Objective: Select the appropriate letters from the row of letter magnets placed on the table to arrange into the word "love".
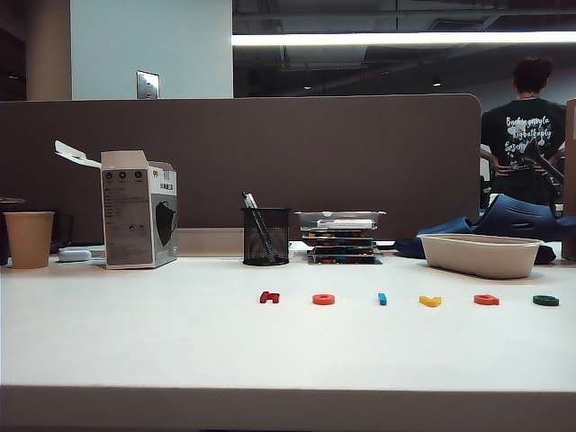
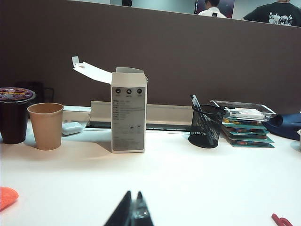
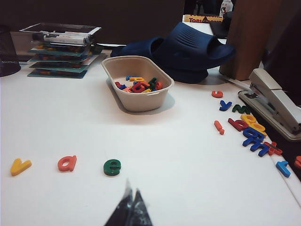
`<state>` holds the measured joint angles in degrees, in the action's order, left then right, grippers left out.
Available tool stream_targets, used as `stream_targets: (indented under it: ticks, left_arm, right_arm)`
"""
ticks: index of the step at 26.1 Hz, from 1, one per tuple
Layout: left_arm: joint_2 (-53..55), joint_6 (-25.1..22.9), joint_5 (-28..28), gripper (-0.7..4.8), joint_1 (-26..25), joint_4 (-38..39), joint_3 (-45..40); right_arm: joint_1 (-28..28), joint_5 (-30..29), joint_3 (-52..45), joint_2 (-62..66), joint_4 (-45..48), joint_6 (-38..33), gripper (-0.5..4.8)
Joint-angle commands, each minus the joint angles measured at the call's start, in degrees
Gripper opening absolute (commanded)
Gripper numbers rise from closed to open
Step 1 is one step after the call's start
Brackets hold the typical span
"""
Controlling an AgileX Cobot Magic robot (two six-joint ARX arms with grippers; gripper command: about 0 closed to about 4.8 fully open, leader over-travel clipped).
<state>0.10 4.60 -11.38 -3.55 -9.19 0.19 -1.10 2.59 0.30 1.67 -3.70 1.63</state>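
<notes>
As laid out on the white table point(image 1: 180, 342): six letter magnets point(image 1: 382, 299) in a row, apart, in front of the pen cup point(image 1: 265, 236) and tan bowl point(image 1: 480, 255). Left hand point(image 2: 134, 207) pinched shut, empty, high over bare table. Right hand point(image 3: 131, 205) likewise shut, empty, near the green letter point(image 3: 112, 167).

magnets in row point(image 1: 407, 299): 6, ahead of the jaws | red: 1 point(image 1: 269, 297) | orange-red: 2, ring point(image 1: 323, 299), angular point(image 1: 486, 300) | blue: 1 point(image 1: 382, 299) | yellow: 1 point(image 1: 430, 301) | green: 1 point(image 1: 545, 301) | cups: 2 point(image 2: 45, 125) | box: 1 point(image 1: 139, 210) | pen holder: 1 point(image 1: 265, 237) | bowl: 1 point(image 1: 480, 255) | stapler: 1 point(image 3: 275, 101) | grippers: 2, left point(image 2: 131, 214), right point(image 3: 130, 210)
</notes>
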Motion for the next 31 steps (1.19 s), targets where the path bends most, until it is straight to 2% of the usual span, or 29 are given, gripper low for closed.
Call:
stream_targets:
  ticks: [1, 10, 13, 16, 20, 24, 27, 28, 31]
  left_arm:
    - [0.02, 0.15, -0.24, -0.05, -0.07, -0.61, 0.24]
    - [0.02, 0.42, -0.42, -0.05, -0.07, -0.76, 0.42]
    - [0.02, 1.77, -3.5, -0.05, -0.04, 0.74, 2.6]
    - [0.02, 5.16, -8.5, -0.05, -0.04, 9.05, 9.27]
    - [0.68, 5.27, -12.96, -0.05, -0.07, 22.25, 19.89]
    - [4.22, 5.14, -18.73, -0.05, -0.07, 32.24, 30.29]
    - [9.27, 4.68, -22.84, -0.05, -0.07, 39.26, 38.34]
    - [13.7, 3.74, -25.16, -0.05, -0.04, 44.68, 44.28]
    - [22.08, 1.57, -24.85, -0.05, 2.51, 54.6, 55.67]
  right_arm:
    - [0.04, 0.26, -0.33, 0.04, 0.94, 0.24, 0.0]
    - [0.04, 0.26, -0.31, 0.04, 0.96, 0.24, 0.0]
    - [0.04, 0.26, -0.31, 0.04, 0.96, 0.24, 0.0]
    - [0.04, 0.26, -0.31, 0.04, 0.96, 0.24, 0.0]
    - [0.04, 0.28, -0.31, 0.04, 0.94, 0.24, 0.0]
    - [0.04, 0.26, -0.31, 0.04, 0.94, 0.24, 0.0]
    - [0.07, 0.28, -0.31, 0.04, 0.92, 0.24, 0.0]
    - [0.07, 0.26, -0.31, 0.04, 0.92, 0.22, 0.0]
    - [0.04, 0.26, -0.31, 0.04, 0.92, 0.13, 0.0]
